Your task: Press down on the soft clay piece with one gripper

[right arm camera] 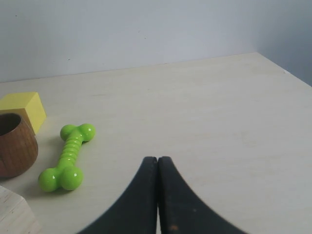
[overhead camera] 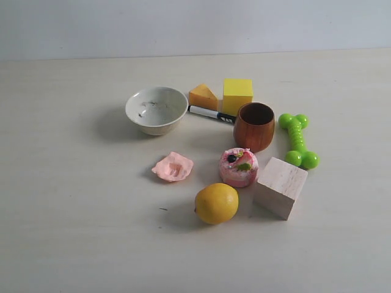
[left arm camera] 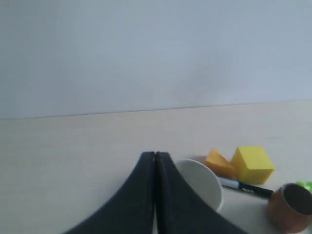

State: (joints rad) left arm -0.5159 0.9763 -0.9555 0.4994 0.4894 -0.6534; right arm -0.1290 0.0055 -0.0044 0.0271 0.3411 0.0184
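Note:
The soft clay piece (overhead camera: 173, 167), a pale pink flattish lump, lies on the table between the white bowl (overhead camera: 156, 110) and the yellow fruit (overhead camera: 217, 203). Neither arm shows in the exterior view. In the left wrist view my left gripper (left arm camera: 155, 155) is shut with nothing in it, its black tips in front of the white bowl (left arm camera: 202, 183); the clay is out of that view. My right gripper (right arm camera: 157, 159) is shut and empty over bare table, to the side of the green bone toy (right arm camera: 67, 157).
A round pink cake toy (overhead camera: 239, 166), a pale wooden block (overhead camera: 280, 187), a brown wooden cup (overhead camera: 254, 126), the green bone toy (overhead camera: 298, 140), a yellow cube (overhead camera: 237, 96), an orange wedge (overhead camera: 203, 96) and a marker pen (overhead camera: 211, 113) crowd the clay's right and far side.

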